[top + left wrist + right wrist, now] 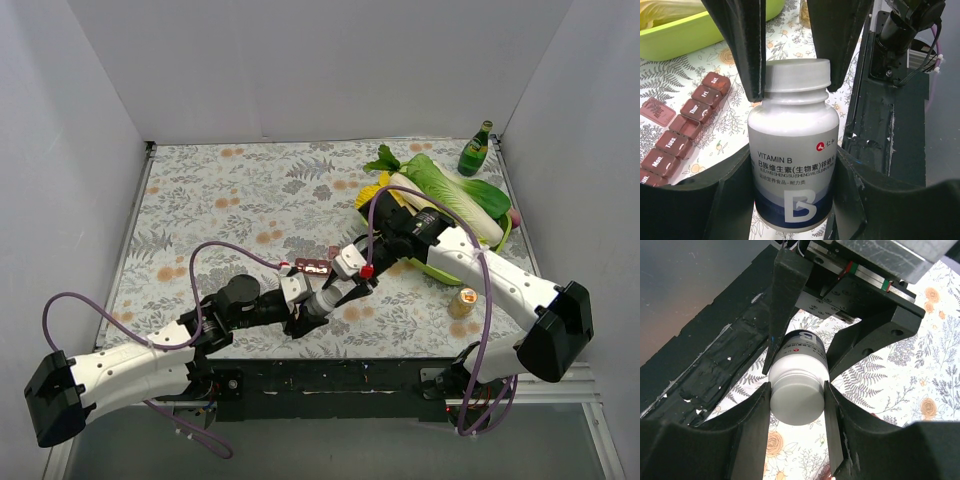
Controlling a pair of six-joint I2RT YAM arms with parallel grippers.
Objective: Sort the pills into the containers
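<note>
Here, left end effector [792, 172] clamping glossy white bottle [792, 130], right end effector [797, 390] pinching its round cap [797, 75].

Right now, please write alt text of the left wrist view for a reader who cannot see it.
A white vitamin B bottle fills the centre, the left gripper clamping its body at the bottom of the frame, the right gripper pinching its cap at the top. To the left, a dark-red pill organizer with day labels lies on the floral tablecloth.

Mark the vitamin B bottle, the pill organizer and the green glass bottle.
vitamin B bottle [792, 165]: left wrist view, its label.
pill organizer [696, 111]: left wrist view, Thur lid.
green glass bottle [473, 157]: top external view, body.
</note>
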